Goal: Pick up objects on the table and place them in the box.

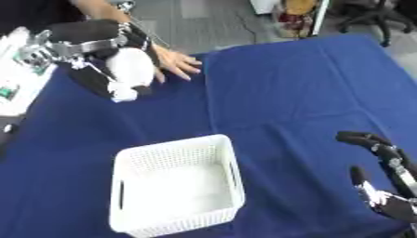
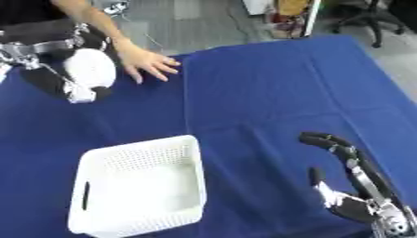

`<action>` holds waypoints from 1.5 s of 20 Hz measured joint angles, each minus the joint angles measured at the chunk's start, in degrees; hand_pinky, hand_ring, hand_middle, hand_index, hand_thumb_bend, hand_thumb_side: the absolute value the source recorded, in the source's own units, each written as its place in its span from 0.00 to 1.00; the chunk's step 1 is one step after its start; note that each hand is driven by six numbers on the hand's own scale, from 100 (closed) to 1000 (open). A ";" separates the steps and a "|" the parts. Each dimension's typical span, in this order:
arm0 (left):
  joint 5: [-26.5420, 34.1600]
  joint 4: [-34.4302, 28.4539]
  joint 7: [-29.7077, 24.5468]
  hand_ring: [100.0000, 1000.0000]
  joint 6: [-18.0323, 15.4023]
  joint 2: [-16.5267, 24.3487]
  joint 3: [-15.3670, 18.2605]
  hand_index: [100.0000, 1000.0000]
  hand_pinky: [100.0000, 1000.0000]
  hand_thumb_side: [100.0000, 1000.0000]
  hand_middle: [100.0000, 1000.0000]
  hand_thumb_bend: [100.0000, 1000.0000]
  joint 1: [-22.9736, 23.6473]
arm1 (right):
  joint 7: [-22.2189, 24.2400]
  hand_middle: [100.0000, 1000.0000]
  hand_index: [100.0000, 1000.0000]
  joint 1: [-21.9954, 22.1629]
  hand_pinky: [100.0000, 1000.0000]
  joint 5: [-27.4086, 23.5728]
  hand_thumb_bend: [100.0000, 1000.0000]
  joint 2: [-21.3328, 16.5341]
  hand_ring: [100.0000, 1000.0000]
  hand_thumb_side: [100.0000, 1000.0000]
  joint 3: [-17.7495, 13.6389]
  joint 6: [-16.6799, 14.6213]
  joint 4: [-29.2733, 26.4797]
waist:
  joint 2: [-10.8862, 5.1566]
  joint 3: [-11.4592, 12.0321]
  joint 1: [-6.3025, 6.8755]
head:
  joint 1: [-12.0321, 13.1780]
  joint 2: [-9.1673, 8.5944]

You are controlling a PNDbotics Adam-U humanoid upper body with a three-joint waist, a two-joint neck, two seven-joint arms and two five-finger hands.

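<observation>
Seen from above, looking down on a tabletop (image 1: 309, 83) draped in blue cloth.

At far left, along the edge: a strip of white equipment with green parts (image 1: 16, 74), too unclear to identify.

At upper left, raised above the cloth: the robot's left hand (image 1: 122, 69), black and white with silver wrist hardware. Fingers curled around something round and white, holding it. Close beside it on the right: a person's bare hand (image 2: 146, 62), reaching in from the far edge, fingers spread, lying flat on the cloth.

At lower left of centre: a white plastic basket (image 1: 232, 172) with perforated walls and slot handles, standing upright on the cloth, serving as the box. Nothing visible inside apart from its pale floor. Well apart from both robot hands.

At right of centre: bare blue cloth with a few creases.

At lower right corner: the robot's right hand (image 2: 350, 186), black with silver parts, palm sideways, fingers relaxed and gently arched upward, wide and holding nothing. Raised above the cloth near the tabletop's near edge.
</observation>
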 measured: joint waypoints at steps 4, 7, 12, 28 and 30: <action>5.72 -10.78 -1.91 0.02 1.91 3.42 -1.07 0.48 0.00 0.11 0.35 0.00 2.05 | -0.01 0.77 0.87 -0.01 0.87 0.08 0.00 -0.01 0.87 0.49 -0.01 0.00 0.00 | 0.00 0.00 0.09 | -0.01 -0.01; 8.72 -16.55 -3.59 0.02 3.59 5.17 -1.48 0.48 0.00 0.11 0.35 0.00 3.05 | -0.02 0.77 0.87 -0.02 0.87 0.15 0.00 -0.01 0.87 0.49 -0.01 0.00 0.00 | 0.00 -0.01 0.14 | -0.01 -0.03; 11.28 -21.35 -5.73 0.02 5.73 6.12 -1.81 0.48 0.00 0.12 0.35 0.00 3.98 | -0.03 0.77 0.87 -0.03 0.87 0.20 0.00 -0.01 0.87 0.49 -0.02 0.00 0.00 | 0.00 -0.02 0.14 | -0.01 -0.04; 9.52 -15.73 -6.94 0.01 6.94 1.70 -4.54 0.47 0.00 0.16 0.35 0.00 2.68 | 0.01 0.77 0.87 -0.04 0.87 -0.02 0.00 -0.02 0.87 0.49 0.00 -0.05 0.00 | 0.00 -0.09 -0.22 | -0.01 -0.09; 8.73 -14.02 -6.89 0.01 6.88 0.54 -5.06 0.47 0.00 0.17 0.35 0.00 2.37 | 0.02 0.77 0.87 -0.07 0.87 -0.11 0.00 -0.02 0.87 0.49 0.01 -0.05 0.00 | 0.00 -0.32 -0.27 | 0.00 -0.10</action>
